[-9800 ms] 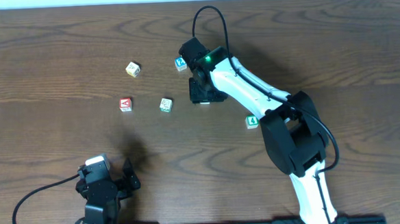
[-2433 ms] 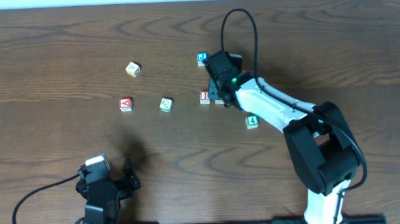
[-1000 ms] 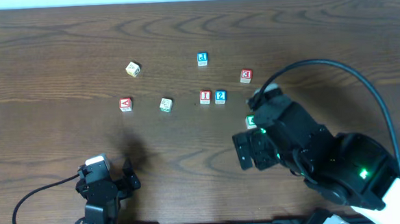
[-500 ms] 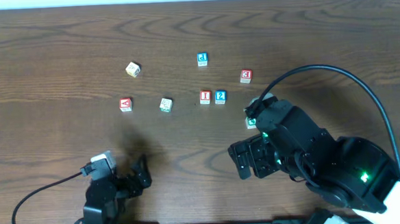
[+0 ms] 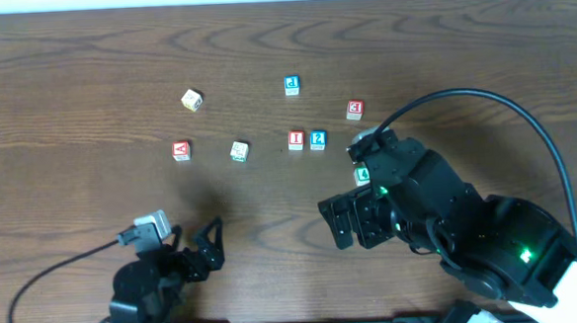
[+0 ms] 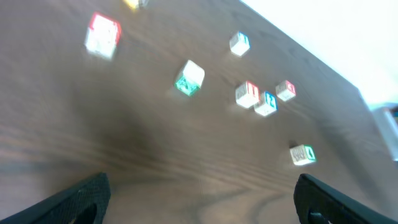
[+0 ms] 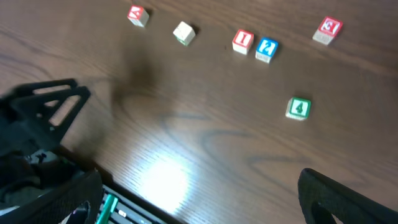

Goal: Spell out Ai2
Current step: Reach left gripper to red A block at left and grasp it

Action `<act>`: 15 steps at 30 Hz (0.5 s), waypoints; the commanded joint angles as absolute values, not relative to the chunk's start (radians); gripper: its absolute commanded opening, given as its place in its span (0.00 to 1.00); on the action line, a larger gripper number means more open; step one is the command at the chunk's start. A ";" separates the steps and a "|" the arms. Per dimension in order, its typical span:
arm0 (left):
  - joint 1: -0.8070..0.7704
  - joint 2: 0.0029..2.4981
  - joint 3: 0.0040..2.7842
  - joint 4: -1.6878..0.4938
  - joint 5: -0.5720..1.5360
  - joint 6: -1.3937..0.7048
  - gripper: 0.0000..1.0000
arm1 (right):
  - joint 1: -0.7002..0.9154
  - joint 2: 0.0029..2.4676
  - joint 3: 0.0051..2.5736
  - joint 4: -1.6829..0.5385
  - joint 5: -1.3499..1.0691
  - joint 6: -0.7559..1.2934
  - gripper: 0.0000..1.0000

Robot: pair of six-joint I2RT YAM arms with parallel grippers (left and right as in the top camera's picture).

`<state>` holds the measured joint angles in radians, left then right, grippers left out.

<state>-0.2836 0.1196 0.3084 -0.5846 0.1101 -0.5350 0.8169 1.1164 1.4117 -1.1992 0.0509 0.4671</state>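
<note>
my left gripper (image 5: 196,253) and right gripper (image 5: 339,222) are both spread wide, holding nothing. i cube (image 5: 295,139) and 2 cube (image 5: 318,138) sit just apart, a cube (image 5: 180,150) is well off to their left. guessing light rigid wood with slick painted faces, so i'd pinch a's opposite sides from above.

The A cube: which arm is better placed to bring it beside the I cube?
Left, probably: the A cube lies nearer the left gripper; the right gripper is farther, past the I cube.
</note>
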 commanded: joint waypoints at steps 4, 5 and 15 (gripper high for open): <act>-0.281 0.502 0.626 -0.671 -0.217 -0.260 0.96 | 0.831 1.106 1.412 -1.151 0.056 0.435 0.99; -0.279 0.592 0.681 -0.682 -0.255 -0.253 0.95 | 0.831 1.106 1.412 -1.141 0.057 0.427 0.99; -0.250 1.354 1.093 -0.709 -0.319 -0.254 0.95 | 0.831 1.106 1.412 -1.116 0.204 0.425 0.99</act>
<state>-0.2661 1.1995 1.0008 -0.6849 -0.2779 -0.2729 0.8230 1.1145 1.4105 -1.1168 0.1230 0.4389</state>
